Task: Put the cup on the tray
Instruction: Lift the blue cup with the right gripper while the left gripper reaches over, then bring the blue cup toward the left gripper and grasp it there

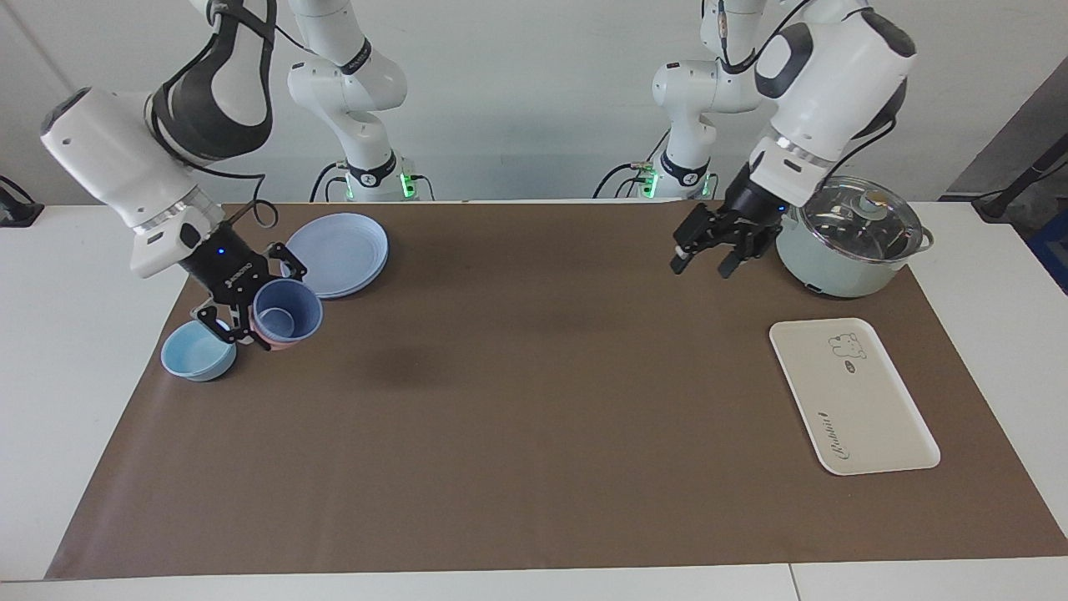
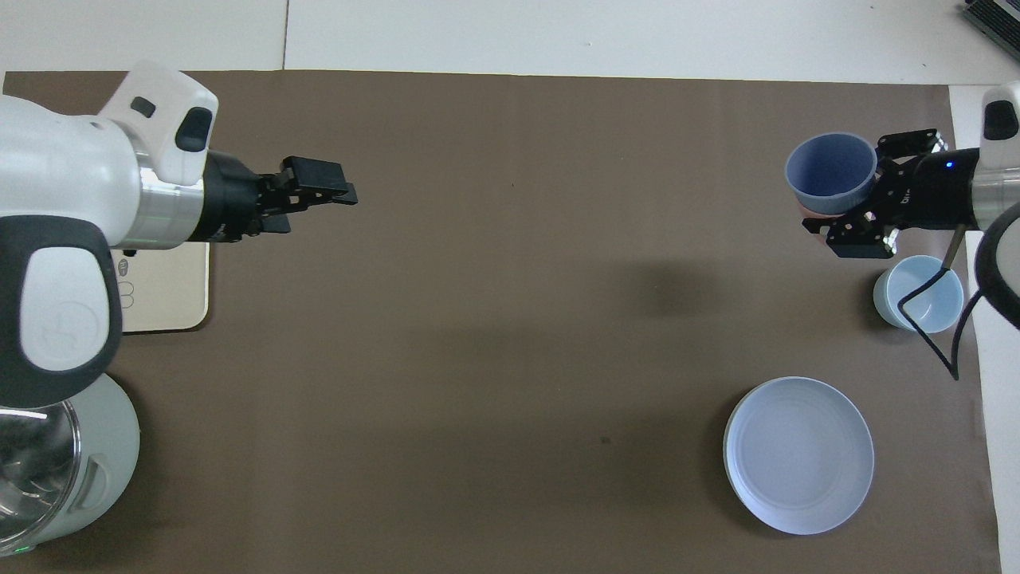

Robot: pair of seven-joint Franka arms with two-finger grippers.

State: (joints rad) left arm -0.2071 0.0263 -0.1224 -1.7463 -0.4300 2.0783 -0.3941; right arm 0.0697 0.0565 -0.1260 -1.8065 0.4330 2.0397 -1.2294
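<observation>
The medium-blue cup (image 1: 288, 311) is held tilted in my right gripper (image 1: 260, 301), which is shut on it, at the right arm's end of the mat. It sits nested in a pink cup (image 1: 272, 341), of which only an edge shows. In the overhead view the cup (image 2: 829, 171) sits between the right gripper's (image 2: 857, 191) fingers. The cream tray (image 1: 851, 396) with the bear drawing lies flat at the left arm's end; my left arm partly covers it in the overhead view (image 2: 167, 295). My left gripper (image 1: 701, 267) is open and empty in the air beside the pot; it also shows in the overhead view (image 2: 343, 187).
A light-blue bowl (image 1: 198, 351) stands at the right arm's end of the mat. A round blue plate (image 1: 338, 250) lies nearer to the robots than the cups. A pale green pot (image 1: 851, 242) with a glass lid stands nearer to the robots than the tray. A brown mat (image 1: 534, 417) covers the table.
</observation>
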